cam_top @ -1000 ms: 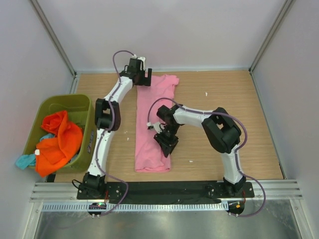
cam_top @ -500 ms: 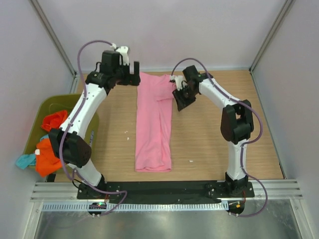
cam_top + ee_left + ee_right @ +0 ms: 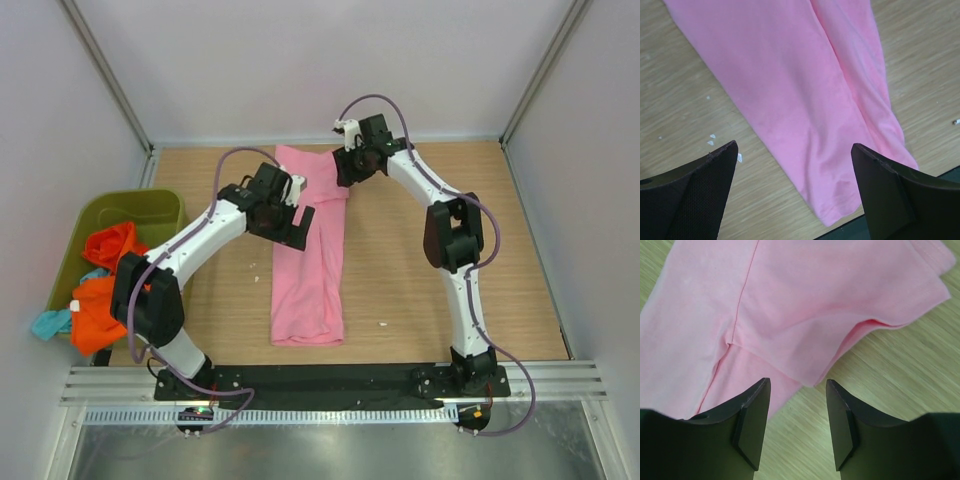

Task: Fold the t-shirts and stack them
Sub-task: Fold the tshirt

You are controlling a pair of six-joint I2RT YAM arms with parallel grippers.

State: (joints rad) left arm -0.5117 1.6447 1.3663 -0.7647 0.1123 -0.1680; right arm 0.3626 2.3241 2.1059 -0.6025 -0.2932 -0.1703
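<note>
A pink t-shirt [image 3: 310, 270] lies on the wooden table as a long narrow strip running from the back towards the front edge. My left gripper [image 3: 295, 222] is open and empty, hovering over the strip's left edge near its middle. In the left wrist view the shirt [image 3: 805, 90] fills part of the space between the wide-open fingers of the left gripper [image 3: 794, 146]. My right gripper [image 3: 348, 172] is open and empty at the strip's far right corner. In the right wrist view the right gripper [image 3: 797, 382] sits just above the folded sleeve's edge [image 3: 815, 380].
A green bin [image 3: 160, 200] at the left holds orange clothes [image 3: 120, 280], and a teal piece [image 3: 48, 322] hangs over its near rim. Small white specks [image 3: 382, 323] lie on the wood. The black base rail [image 3: 330, 380] runs along the front edge.
The left gripper has moved from the far left corner forward to the shirt's left edge near its middle. The right gripper has moved back to the shirt's far right corner.
</note>
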